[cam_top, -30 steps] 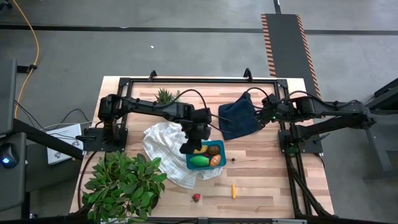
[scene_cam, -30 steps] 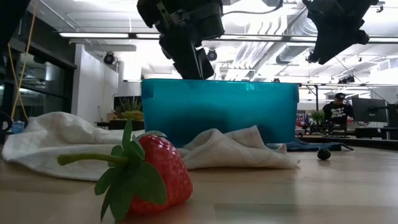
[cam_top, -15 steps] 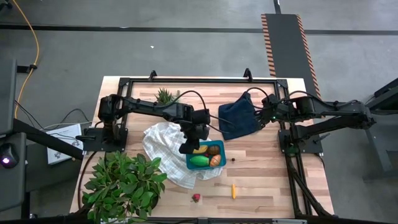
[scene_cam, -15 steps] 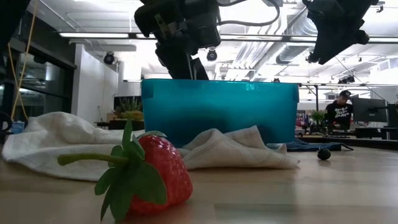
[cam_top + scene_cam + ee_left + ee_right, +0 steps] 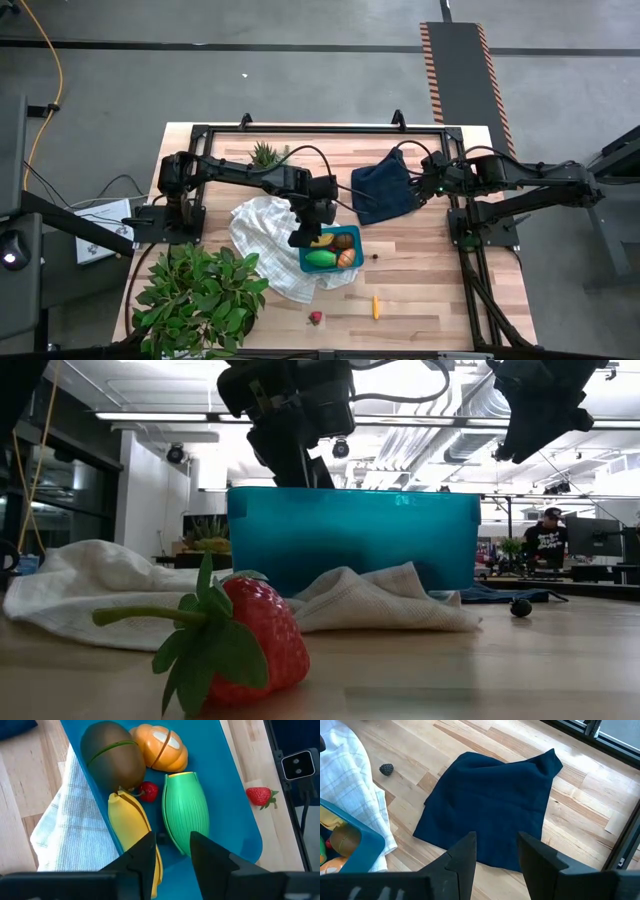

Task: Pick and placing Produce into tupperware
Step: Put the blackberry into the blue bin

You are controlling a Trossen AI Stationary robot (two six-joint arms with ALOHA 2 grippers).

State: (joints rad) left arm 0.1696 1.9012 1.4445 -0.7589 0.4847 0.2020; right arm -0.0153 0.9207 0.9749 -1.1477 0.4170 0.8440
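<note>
Five produce items lie in the teal tupperware [image 5: 341,262]: banana [image 5: 131,825], green fruit [image 5: 186,811], brown round one [image 5: 106,756], small red one and orange wedge [image 5: 160,747]. Left gripper [image 5: 171,852] hovers over the box, fingers slightly parted, holding nothing. Right gripper [image 5: 494,851] hangs above the navy cloth [image 5: 487,802], jaws apart, empty. Strawberry [image 5: 316,318], carrot [image 5: 376,306] and berry [image 5: 375,256] lie on the table [image 5: 420,280].

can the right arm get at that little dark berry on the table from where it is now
Probably yes. The berry lies alone on bare wood beside the box, and the right tool hangs over the dark cloth with nothing between.
</note>
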